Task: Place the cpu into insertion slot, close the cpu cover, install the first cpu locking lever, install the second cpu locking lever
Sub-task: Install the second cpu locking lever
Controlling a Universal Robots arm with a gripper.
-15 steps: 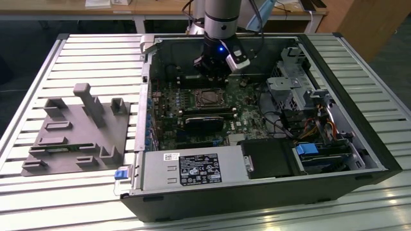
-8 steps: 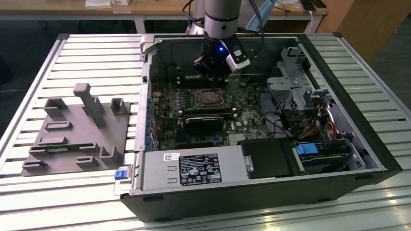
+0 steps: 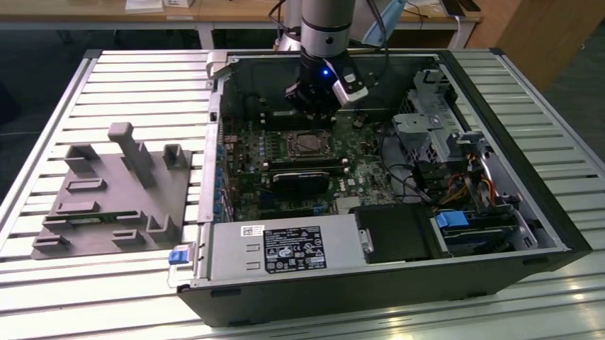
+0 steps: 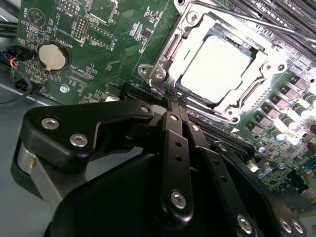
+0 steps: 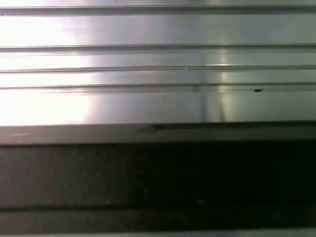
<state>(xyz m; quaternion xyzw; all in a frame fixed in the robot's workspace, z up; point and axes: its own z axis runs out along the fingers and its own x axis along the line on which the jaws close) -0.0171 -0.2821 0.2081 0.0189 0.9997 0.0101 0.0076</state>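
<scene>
We see a ribbed metal surface carrying an open computer case, wooden desks behind, our tool clenched empty beside the cpu under its cpu cover

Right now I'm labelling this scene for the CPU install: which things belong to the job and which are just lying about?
In the job:
square silver-topped cpu
silver metal cpu cover frame
black claw, shut, beside the socket

Lying about:
grey plastic fixture tray
round silver coin battery
blue drive latch
</scene>
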